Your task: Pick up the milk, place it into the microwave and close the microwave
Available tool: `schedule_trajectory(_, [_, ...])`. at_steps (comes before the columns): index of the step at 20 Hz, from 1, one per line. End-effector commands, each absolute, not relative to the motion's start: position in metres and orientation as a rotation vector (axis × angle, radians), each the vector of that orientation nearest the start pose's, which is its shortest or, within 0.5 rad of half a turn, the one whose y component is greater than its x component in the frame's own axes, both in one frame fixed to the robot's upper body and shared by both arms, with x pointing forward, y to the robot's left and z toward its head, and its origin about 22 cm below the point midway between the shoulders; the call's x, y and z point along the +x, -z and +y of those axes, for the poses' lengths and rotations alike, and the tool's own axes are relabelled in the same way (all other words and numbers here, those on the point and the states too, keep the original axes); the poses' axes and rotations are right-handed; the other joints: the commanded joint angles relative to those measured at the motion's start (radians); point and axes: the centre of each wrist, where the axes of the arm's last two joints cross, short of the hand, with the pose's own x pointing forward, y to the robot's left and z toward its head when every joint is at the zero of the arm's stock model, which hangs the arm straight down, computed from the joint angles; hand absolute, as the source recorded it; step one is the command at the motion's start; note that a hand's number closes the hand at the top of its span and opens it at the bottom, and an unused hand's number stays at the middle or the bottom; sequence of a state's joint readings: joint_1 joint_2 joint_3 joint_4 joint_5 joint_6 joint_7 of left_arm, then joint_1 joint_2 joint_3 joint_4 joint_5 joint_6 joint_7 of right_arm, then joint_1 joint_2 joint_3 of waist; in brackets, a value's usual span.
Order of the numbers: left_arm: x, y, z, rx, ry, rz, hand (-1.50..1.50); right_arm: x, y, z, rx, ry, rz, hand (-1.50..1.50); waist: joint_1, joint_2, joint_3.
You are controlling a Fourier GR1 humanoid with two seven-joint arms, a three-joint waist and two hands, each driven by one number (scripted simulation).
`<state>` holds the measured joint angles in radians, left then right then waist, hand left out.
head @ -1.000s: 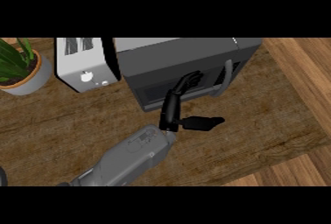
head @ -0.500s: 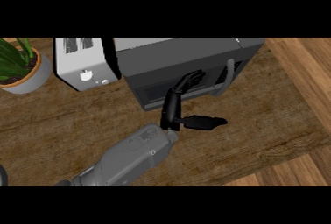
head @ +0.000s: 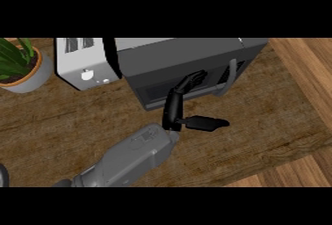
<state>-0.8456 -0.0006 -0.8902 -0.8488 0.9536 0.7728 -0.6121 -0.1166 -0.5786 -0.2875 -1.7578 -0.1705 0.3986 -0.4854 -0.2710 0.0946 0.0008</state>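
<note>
At about ten o'clock in our view stands a potted plant (head: 18,66), green leaves over a grey pot with an orange rim, cut by the left edge. Just to its right, near eleven o'clock, sits a white toaster (head: 84,63), slots showing at the top and small knobs on its front. Touching or nearly touching the toaster's right side, the dark grey microwave (head: 188,61) fills twelve to one o'clock, its door shut against the body and a pale upright handle (head: 228,78) near the door's right edge. One grey forearm (head: 130,160) rises from seven o'clock toward the centre and ends in a black hand (head: 174,107) — we cannot say for certain whether it is our left or our right. Its fingers (head: 191,81) reach up, bend over to the right and lie against the microwave's door, just left of the handle, while the thumb (head: 206,123) juts sideways toward three o'clock; the hand is spread and has hold of nothing. The milk shows nowhere in our view — we cannot tell where it is. The wooden counter (head: 71,118) runs under everything, with lighter boards at four o'clock.
</note>
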Motion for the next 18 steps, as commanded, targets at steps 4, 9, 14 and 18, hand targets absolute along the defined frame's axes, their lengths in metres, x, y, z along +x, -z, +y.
schedule_trajectory(4, [0.340,-0.028,0.007,-0.069,-0.007,-1.832,-1.50,0.259,-0.127,-0.367,0.205,-0.468,-2.237,-1.50,-0.002,0.012,-0.001])
schedule_trajectory(9, [0.342,-0.026,0.009,-0.054,-0.013,-1.843,-1.50,0.266,-0.129,-0.375,0.253,-0.438,-2.214,-1.50,-0.006,0.011,-0.002])
schedule_trajectory(14, [0.344,-0.026,0.010,-0.058,-0.025,-1.841,-1.50,0.269,-0.132,-0.388,0.279,-0.425,-2.197,-1.50,-0.014,0.010,-0.001])
schedule_trajectory(18, [0.343,-0.023,0.011,-0.061,-0.029,-1.841,-1.50,0.275,-0.135,-0.393,0.309,-0.404,-2.205,-1.50,-0.018,0.014,-0.001])
